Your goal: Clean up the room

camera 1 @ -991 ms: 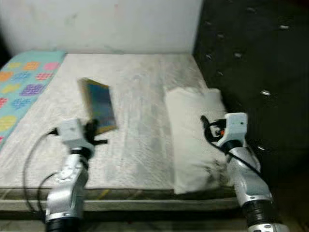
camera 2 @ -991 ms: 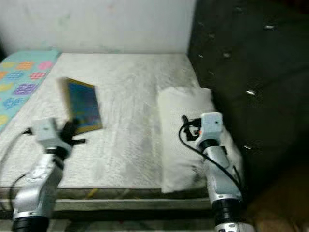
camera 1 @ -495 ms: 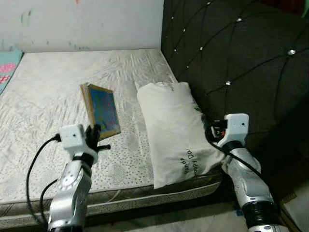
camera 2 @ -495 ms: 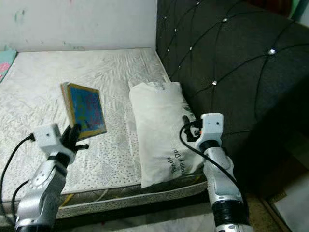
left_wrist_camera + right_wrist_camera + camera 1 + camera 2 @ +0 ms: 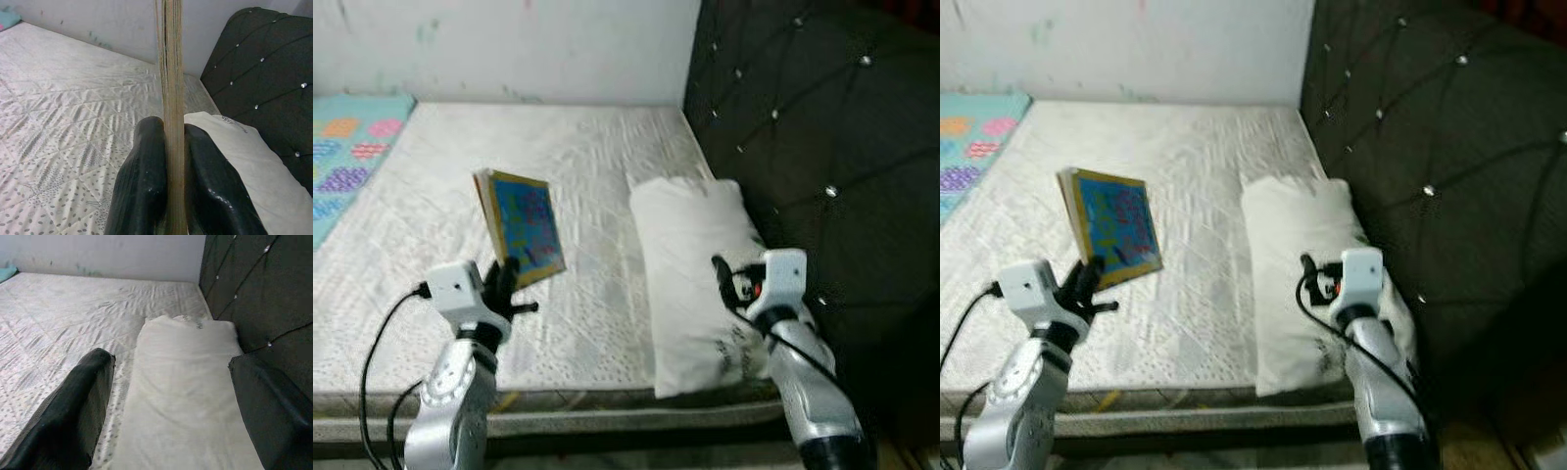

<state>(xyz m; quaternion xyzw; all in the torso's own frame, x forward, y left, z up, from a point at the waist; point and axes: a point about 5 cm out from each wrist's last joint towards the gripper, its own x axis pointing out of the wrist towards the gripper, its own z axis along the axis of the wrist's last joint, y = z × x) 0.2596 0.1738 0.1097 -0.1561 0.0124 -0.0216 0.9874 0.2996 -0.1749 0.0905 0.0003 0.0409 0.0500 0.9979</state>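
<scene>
Left wrist view is showing my two black fingers (image 5: 142,191) clamping a thin book (image 5: 169,98) edge-on, one finger pressing each cover, the pages standing straight up between them. From the head camera, my left gripper (image 5: 502,286) is holding that book by its lower corner, so it is hanging above the mattress (image 5: 587,176) rather than lying on it. Its blue, colourful cover is tilting away from me, yellow border showing round the edge.

Taking the white pillow (image 5: 695,264) as my landmark: the book is hanging to its left, apart from it, with a strip of bare quilted mattress between them. My right gripper (image 5: 1317,284) is hovering over the near end of the pillow, fingers spread wide and grasping nothing; in the right wrist view the pillow is lying between the two parted fingers (image 5: 78,401). Just right of the pillow, the dark tufted headboard (image 5: 822,117) is rising, its buttons glinting. Far to the pillow's left, a turquoise patterned blanket (image 5: 347,147) is covering the mattress edge. Beyond the pillow, a pale wall (image 5: 529,44) is running behind the bed.
</scene>
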